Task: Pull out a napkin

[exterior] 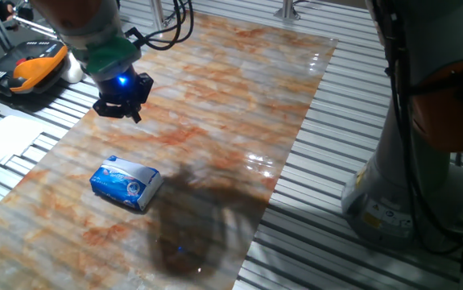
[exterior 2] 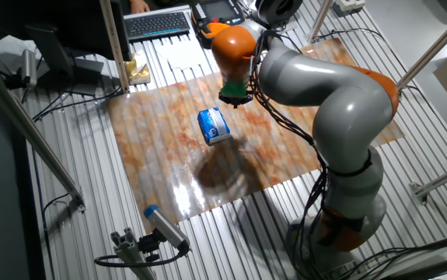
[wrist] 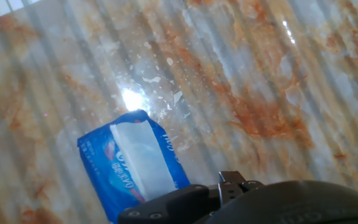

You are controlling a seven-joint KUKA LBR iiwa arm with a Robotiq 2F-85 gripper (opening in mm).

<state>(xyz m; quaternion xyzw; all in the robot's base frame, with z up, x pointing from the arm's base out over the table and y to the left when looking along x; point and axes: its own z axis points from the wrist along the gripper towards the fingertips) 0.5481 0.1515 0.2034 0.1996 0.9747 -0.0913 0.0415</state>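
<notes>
From one fixed view we look down low and near along the table [exterior: 215, 105], the arm base at 3 o'clock. From the other fixed view we look from high and far, the base at 5 o'clock. Our hand view stares closely downward. All share the tissue packet [exterior: 126, 184] [exterior 2: 214, 126] [wrist: 135, 163].

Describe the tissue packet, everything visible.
The tissue packet is a small, soft-looking blue-and-white plastic pack lying flat on the marbled sheet. The hand view shows a white strip along its top face; whether that is a napkin showing or print is unclear. Nothing sticks out of it. Nothing touches it but the sheet; the tool hangs above and apart from it.
</notes>
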